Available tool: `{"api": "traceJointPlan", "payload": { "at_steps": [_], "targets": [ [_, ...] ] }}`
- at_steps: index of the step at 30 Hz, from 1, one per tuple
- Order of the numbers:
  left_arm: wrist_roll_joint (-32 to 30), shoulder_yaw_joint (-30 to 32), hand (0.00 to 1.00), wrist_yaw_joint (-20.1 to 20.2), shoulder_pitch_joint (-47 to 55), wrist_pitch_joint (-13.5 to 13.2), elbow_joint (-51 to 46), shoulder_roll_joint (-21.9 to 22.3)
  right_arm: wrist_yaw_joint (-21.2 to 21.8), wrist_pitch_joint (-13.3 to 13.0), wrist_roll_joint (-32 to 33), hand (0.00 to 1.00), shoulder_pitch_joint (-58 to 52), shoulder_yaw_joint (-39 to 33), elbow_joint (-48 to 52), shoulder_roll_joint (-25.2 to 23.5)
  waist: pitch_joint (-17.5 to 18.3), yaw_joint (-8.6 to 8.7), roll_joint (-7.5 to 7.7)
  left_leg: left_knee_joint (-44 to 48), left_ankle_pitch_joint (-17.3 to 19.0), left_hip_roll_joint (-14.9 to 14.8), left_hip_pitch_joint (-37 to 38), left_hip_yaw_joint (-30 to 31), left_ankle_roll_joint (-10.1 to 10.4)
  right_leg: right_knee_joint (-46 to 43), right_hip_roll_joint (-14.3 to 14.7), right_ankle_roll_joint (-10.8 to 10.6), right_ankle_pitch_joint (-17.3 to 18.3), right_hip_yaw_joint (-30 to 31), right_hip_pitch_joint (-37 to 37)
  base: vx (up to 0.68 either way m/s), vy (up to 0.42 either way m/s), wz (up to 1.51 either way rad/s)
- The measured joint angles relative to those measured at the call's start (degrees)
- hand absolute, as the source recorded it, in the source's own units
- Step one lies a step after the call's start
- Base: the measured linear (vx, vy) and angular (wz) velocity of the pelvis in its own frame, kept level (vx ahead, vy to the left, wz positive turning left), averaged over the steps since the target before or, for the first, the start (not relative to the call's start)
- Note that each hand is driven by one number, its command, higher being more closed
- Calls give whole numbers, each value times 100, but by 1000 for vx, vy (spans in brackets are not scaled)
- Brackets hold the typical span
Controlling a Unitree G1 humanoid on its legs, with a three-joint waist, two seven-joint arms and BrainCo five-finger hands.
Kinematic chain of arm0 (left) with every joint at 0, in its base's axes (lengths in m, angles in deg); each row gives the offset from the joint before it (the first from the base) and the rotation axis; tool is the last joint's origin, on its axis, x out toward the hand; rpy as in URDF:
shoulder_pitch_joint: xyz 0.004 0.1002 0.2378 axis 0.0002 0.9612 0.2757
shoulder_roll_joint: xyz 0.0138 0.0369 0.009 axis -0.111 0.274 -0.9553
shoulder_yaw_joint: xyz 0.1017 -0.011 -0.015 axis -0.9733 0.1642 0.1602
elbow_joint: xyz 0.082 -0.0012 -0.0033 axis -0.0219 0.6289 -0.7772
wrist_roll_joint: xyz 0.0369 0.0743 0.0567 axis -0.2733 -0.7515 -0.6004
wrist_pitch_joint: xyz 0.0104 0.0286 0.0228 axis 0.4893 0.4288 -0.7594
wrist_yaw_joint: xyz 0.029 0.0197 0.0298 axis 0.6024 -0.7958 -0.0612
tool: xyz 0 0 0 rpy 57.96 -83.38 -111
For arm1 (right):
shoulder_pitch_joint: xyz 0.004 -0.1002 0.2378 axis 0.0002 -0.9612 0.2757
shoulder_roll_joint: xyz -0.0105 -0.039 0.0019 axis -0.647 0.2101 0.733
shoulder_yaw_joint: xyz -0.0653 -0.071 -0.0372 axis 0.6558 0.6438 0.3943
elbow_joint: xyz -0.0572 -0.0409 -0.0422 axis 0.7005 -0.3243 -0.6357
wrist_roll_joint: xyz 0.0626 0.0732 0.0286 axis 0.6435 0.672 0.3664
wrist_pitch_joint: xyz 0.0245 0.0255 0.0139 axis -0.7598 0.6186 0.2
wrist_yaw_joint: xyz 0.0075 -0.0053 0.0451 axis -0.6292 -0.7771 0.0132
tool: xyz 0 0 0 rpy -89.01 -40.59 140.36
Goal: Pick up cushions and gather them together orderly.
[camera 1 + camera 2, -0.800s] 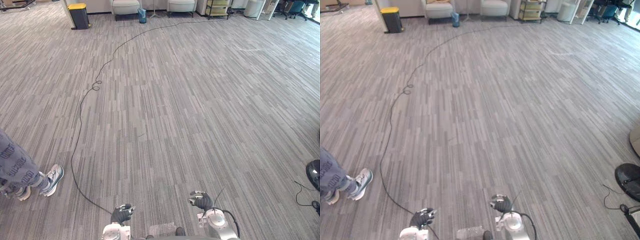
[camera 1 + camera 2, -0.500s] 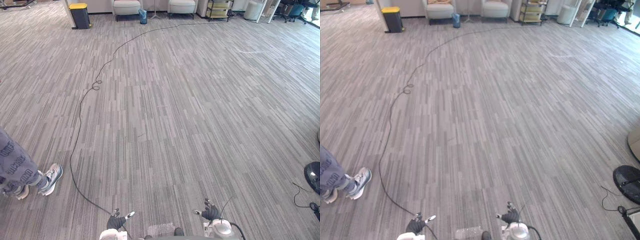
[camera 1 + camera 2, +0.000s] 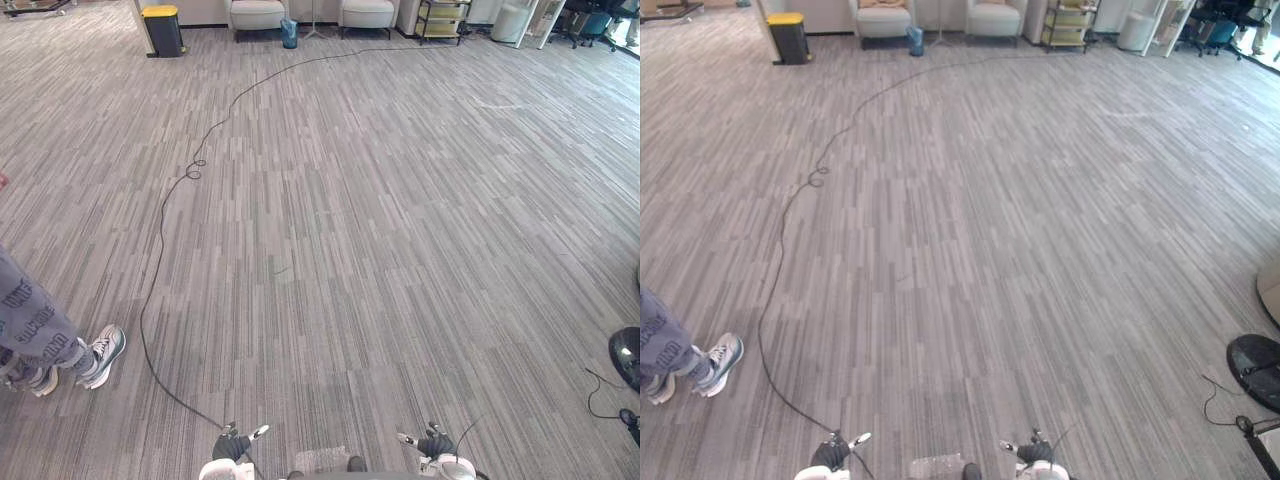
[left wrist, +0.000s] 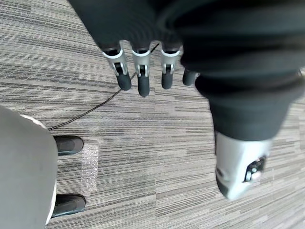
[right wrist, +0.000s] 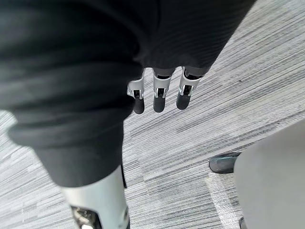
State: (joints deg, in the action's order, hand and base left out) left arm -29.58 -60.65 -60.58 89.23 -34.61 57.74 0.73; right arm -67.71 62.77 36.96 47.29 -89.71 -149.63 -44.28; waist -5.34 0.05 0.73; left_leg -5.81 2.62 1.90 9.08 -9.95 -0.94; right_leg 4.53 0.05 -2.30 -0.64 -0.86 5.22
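My left hand (image 3: 232, 446) hangs low at the bottom edge of the eye views, over grey striped carpet. In the left wrist view its fingers (image 4: 142, 78) are straight and hold nothing. My right hand (image 3: 433, 446) hangs level with it to the right. Its fingers (image 5: 159, 98) are also relaxed and empty, with carpet beyond them. Far ahead, something tan (image 3: 880, 3) lies on the seat of the left armchair (image 3: 257, 14); I cannot tell what it is.
A person's legs and pale sneakers (image 3: 102, 355) stand at the left. By the far wall are a black bin with a yellow lid (image 3: 163, 28), a small blue bin (image 3: 289, 32), a second armchair (image 3: 367, 12) and a shelf cart (image 3: 442, 15). A black round base (image 3: 628, 355) sits at the right.
Both hands have dropped toward the bottom edge, the right one more, and their fingers have loosened. The view has shifted slightly. The person's feet stay in place.
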Motion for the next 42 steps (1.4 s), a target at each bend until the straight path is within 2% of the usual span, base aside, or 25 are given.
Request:
{"api": "traceJointPlan", "payload": {
  "at_steps": [11, 14, 15, 17, 19, 21, 22, 23, 25, 26, 27, 29, 31, 32, 33, 34, 35, 36, 37, 38, 39, 40, 41, 42],
  "targets": [
    [-60, 219, 0, 56, -56, 79, 62, 92, 49, 83, 112, 0, -49, -254, -17, -27, -44, -6, 1, -4, -18, 14, -76, 209, -8, -93, -25, 45, 126, -238, -8, -25, -32, 10],
    [-72, 385, 0, 57, -65, 81, 28, 132, 50, 82, 125, 0, -48, -460, 3, -84, -94, -17, 9, -2, -25, -4, -129, 305, 2, -351, -30, 78, 306, -373, -152, 6, -34, 19],
    [-80, 477, 0, 56, -62, 86, -9, 150, 39, 74, 133, 0, -61, -468, 27, -135, -98, -25, 26, 24, 21, -16, -175, 332, 67, -509, -35, 93, 426, -430, -223, 34, -39, 22],
    [-99, 641, 0, 63, -102, 97, -32, 138, 33, 52, 164, 0, -62, -554, 67, -170, -159, -23, 99, 380, 274, -42, -378, 324, 174, -794, -86, 113, 603, -524, -353, 32, -36, 24],
    [-97, 832, 0, 62, -186, 116, -96, 125, -1, 47, 223, 0, -118, -673, 276, -252, -297, -35, 127, 1499, 872, -354, -849, -253, 302, -1131, -119, 168, 839, -673, -431, 45, -82, 38],
    [-100, 915, 0, 66, -197, 125, -254, 175, -10, 46, 267, 0, -127, -665, 308, -250, -357, -54, 102, 2682, 1142, -677, -1293, -649, 295, -1438, -92, 180, 1106, -761, -519, 45, -74, 31],
    [-97, 1085, 0, 66, -211, 127, -317, 224, -11, 46, 266, 0, -128, -658, 315, -249, -366, -53, 96, 3459, 1203, -846, -1622, -789, 263, -1553, -96, 188, 1235, -805, -523, 32, -42, 20],
    [-95, 1141, 0, 60, -209, 128, -372, 248, -11, 46, 265, 0, -130, -652, 316, -247, -370, -60, 92, 3846, 1204, -943, -1770, -853, 260, -1575, -90, 206, 1305, -807, -498, 63, -10, 10],
    [-94, 1279, 0, 63, -202, 121, -524, 339, -18, 49, 266, 0, -151, -635, 466, -206, -443, -92, -35, 5154, 1088, -1353, -2272, -966, 174, -1601, -5, 298, 1476, -782, -274, 168, 64, -2],
    [-95, 1296, 0, 61, -203, 118, -587, 324, -38, 45, 266, 0, -157, -614, 499, -205, -459, -97, -15, 5459, 1217, -1505, -2422, -1073, 108, -1609, -15, 310, 1548, -766, -184, 233, 98, -7],
    [-93, 1285, 0, 61, -176, 115, -602, 327, -53, 50, 266, 0, -154, -615, 498, -204, -454, -98, -22, 5346, 1409, -1599, -2517, -1159, 116, -1608, -62, 285, 1608, -718, -109, 201, 84, -10],
    [-92, 1250, 0, 66, -208, 91, -649, 324, -57, 56, 267, 0, -90, -615, 492, -211, -466, -144, 18, 4821, 1477, -1608, -2775, -1280, 147, -1578, -262, 228, 1673, -625, -77, 331, 194, -17],
    [-96, 1152, 0, 65, -248, 68, -709, 303, -60, 57, 266, 0, -68, -612, 486, -224, -500, -202, 76, 3951, 1210, -1411, -3062, -1364, 247, -1381, -590, 57, 1780, -574, 78, 357, 254, -10],
    [-93, 1032, 0, 61, -259, 59, -743, 291, -62, 57, 265, 0, -62, -594, 480, -212, -502, -240, 69, 3285, 857, -1279, -3133, -1344, 340, -1280, -735, -57, 1849, -546, 175, 397, 344, -18],
    [-73, 990, 0, 62, -261, 43, -761, 299, -61, 59, 262, 0, -50, -479, 463, -181, -498, -342, 60, 2831, 176, -1191, -3125, -1304, 280, -1139, -881, -203, 1953, -457, 313, 433, 378, -27],
    [-55, 990, 0, 67, -264, 23, -763, 291, -60, 58, 262, 0, -23, -439, 429, -164, -476, -371, 135, 2885, 119, -1061, -3115, -1321, 66, -1080, -982, -194, 2003, -428, 373, 504, 380, -24],
    [-55, 992, 0, 61, -277, -11, -765, 244, -41, 60, 246, 0, 44, -418, 355, -246, -439, -357, 195, 3082, 454, -993, -3154, -1409, 11, -1084, -1099, -55, 1921, -413, 426, 577, 352, -13],
    [-46, 999, 0, 71, -280, -39, -773, 223, -20, 56, 218, 0, 122, -428, 374, -356, -422, -355, 218, 3435, 837, -996, -3268, -1397, -73, -1410, -1126, -51, 1733, -304, 297, 694, 397, -4],
    [-48, 1004, 0, 71, -279, -39, -781, 214, -13, 58, 208, 0, 110, -444, 371, -408, -396, -375, 267, 3584, 933, -965, -3241, -1441, -175, -1704, -1218, -151, 1669, -265, 213, 572, 337, 1],
    [-53, 993, 0, 62, -280, -29, -761, 195, -6, 58, 155, 0, 78, -452, 367, -443, -366, -369, 330, 3654, 1110, -882, -3131, -1489, -225, -2085, -1331, -351, 1601, -203, 129, 654, 368, 3],
    [-60, 934, 0, 63, -281, -15, -669, 160, 3, 50, 93, 0, 57, -456, 400, -448, -362, -372, 353, 3672, 1401, -758, -2755, -1542, -264, -3326, -1458, -695, 1316, 50, -226, 533, 280, -1],
    [-67, 859, 0, 63, -282, -7, -614, 120, 15, 49, 85, 0, 47, -448, 457, -449, -367, -362, 354, 3625, 1489, -707, -2513, -1574, -282, -4163, -1485, -854, 1030, 216, -483, 550, 255, -5],
    [-104, 759, 0, 62, -288, 27, -556, 82, 32, 37, 76, 0, 24, -440, 513, -450, -375, -334, 358, 3576, 1574, -663, -2251, -1586, -302, -5027, -1481, -1008, 836, 313, -768, 399, 130, -9],
    [-118, 677, 0, 60, -290, 78, -514, 78, 56, 11, 58, 0, 13, -433, 595, -439, -398, -322, 333, 3465, 1704, -635, -1897, -1587, -286, -6013, -1429, -977, 780, 327, -1149, 394, 105, -22]
  ]
}}
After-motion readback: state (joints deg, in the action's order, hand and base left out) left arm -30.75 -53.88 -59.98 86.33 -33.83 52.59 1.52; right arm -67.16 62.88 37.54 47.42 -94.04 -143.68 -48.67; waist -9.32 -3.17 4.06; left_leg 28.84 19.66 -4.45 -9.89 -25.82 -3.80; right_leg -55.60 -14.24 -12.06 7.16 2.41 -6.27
